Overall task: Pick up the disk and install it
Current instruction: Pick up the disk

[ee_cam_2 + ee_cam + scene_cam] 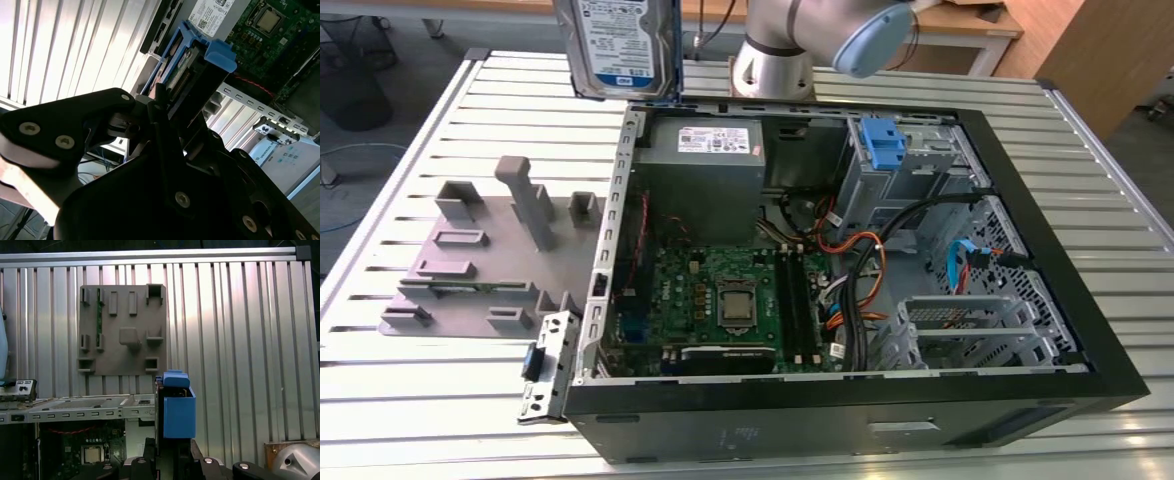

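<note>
The black gripper (167,117) is clenched on the flat silver-metal disk (620,45) with blue side rails. The disk is held upright at the exterior view's upper left, probably to clear the open black computer case (787,435).

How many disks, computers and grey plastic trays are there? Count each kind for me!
Disks: 1, the disk, held up by the gripper
Computers: 1, the open computer case
Grey plastic trays: 1, the grey plastic tray beside the case
Total: 3
</note>
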Robot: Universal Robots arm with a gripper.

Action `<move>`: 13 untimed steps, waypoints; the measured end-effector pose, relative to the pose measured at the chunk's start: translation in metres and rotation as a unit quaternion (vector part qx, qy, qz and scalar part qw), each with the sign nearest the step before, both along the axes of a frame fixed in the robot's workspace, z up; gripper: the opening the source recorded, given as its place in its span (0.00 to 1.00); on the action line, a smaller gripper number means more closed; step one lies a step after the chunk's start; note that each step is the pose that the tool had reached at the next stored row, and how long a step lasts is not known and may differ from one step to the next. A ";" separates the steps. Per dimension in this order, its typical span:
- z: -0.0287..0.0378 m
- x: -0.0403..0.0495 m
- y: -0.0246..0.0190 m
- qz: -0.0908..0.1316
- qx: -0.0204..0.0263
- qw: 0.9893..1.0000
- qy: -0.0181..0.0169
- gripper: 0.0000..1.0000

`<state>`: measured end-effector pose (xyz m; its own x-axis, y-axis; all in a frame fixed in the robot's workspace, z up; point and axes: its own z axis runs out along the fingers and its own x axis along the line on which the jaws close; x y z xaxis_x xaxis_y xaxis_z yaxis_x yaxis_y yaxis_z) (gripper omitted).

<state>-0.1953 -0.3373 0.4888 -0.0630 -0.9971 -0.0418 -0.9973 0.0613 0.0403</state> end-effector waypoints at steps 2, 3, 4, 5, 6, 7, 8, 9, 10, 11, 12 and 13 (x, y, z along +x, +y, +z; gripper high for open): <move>0.0000 0.0039 0.0000 0.000 0.000 1.000 0.000 0.35; 0.0000 0.0057 0.0000 0.000 0.000 1.000 0.000 0.35; 0.0000 0.0079 0.0000 0.000 0.000 1.000 0.000 0.35; 0.0000 0.0100 0.0000 0.000 0.000 1.000 0.000 0.35; 0.0000 0.0121 0.0000 0.000 0.000 1.000 0.000 0.35; 0.0000 0.0140 0.0000 0.000 0.000 1.000 0.000 0.35; 0.0000 0.0160 0.0000 0.000 0.000 1.000 0.000 0.35; -0.0001 0.0177 0.0000 0.000 0.000 1.000 0.000 0.35; -0.0001 0.0196 0.0000 0.000 0.000 1.000 0.000 0.35; -0.0001 0.0214 0.0000 0.000 0.000 1.000 0.000 0.35; -0.0001 0.0231 0.0000 0.000 0.000 1.000 0.000 0.35; -0.0002 0.0248 0.0000 0.000 0.000 1.000 0.000 0.35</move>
